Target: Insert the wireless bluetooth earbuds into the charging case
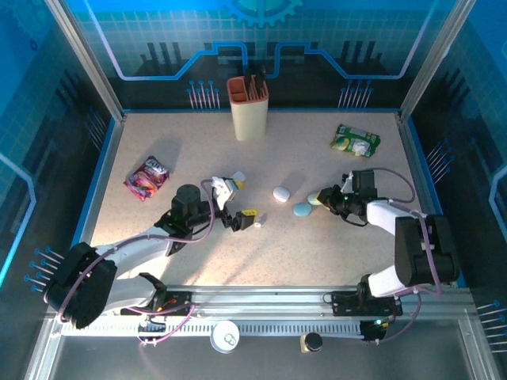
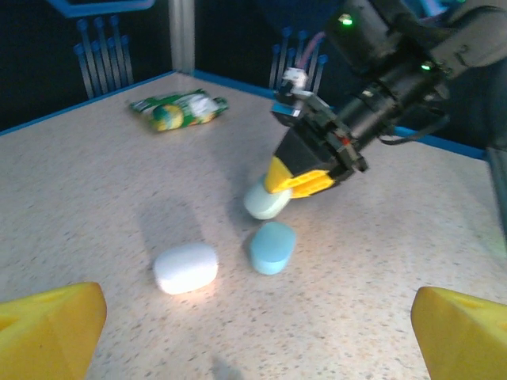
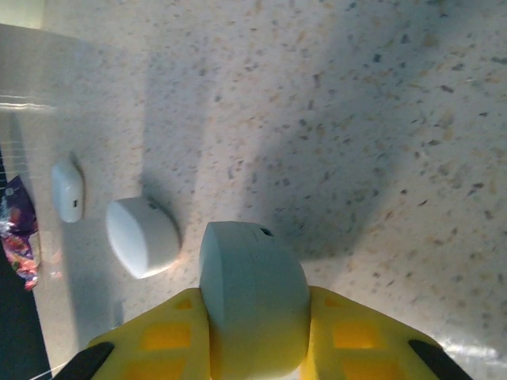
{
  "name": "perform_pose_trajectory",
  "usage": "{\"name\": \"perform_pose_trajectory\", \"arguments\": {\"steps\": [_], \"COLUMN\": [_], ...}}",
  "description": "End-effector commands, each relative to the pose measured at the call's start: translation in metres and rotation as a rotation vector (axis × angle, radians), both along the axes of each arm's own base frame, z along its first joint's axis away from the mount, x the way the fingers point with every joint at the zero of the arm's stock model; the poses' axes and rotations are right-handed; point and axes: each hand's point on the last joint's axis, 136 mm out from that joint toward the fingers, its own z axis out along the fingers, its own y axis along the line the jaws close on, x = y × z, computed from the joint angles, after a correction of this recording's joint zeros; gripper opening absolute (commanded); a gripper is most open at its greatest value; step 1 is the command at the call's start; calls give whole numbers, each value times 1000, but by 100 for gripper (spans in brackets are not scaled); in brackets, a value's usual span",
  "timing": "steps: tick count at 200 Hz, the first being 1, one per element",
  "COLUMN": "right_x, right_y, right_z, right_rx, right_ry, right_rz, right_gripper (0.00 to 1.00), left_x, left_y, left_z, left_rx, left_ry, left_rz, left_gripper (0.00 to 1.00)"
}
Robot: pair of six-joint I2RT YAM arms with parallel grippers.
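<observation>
My right gripper (image 1: 321, 198) is shut on a pale green pebble-shaped charging case (image 3: 253, 293), held low over the table between its yellow fingers (image 2: 305, 180). A blue case (image 2: 272, 247) lies just in front of it, and a white case (image 2: 185, 267) lies to its left. My left gripper (image 2: 253, 344) stands wide open facing these cases, with nothing between its yellow fingers (image 2: 47, 328). A tiny white piece (image 1: 258, 225) lies beside the left gripper (image 1: 240, 202); it is too small to tell whether it is one of the earbuds.
A small white rounded box (image 3: 67, 190) lies beyond the white case. A tan holder with tools (image 1: 248, 107) stands at the back. A green packet (image 1: 355, 141) is at the back right, and a purple snack bag (image 1: 147, 176) at the left.
</observation>
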Motion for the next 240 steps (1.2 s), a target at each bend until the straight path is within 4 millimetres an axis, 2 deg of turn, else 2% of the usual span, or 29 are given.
{"name": "perform_pose_trajectory", "arguments": {"steps": [1, 16, 40, 63, 82, 119, 147, 203, 240], "right_x": [17, 17, 13, 9, 4, -13, -23, -30, -29], "right_y": [-8, -10, -15, -23, -30, -27, -21, -16, -15], "right_z": [4, 3, 8, 23, 41, 72, 83, 83, 83], "right_rx": [-10, -22, -56, -124, -183, -234, -260, -257, -255], "right_ry": [-55, -53, -56, -97, -134, -218, -245, -246, -248], "right_rz": [-29, -34, -30, -14, -9, 40, 72, 92, 93], "right_gripper": [22, 26, 48, 60, 66, 68, 68, 69, 69], "left_x": [30, 43, 53, 65, 75, 96, 113, 134, 144], "left_y": [20, 33, 41, 48, 54, 64, 65, 64, 68], "left_z": [-16, -27, -39, -50, -57, -84, -101, -124, -139], "left_rx": [79, 146, 230, 334, 394, 535, 642, 787, 839], "left_ry": [98, 138, 187, 242, 294, 473, 537, 599, 624], "left_rz": [181, 275, 316, 348, 366, 372, 347, 257, 250], "left_gripper": [99, 99, 99, 99, 99, 99, 96, 94, 88]}}
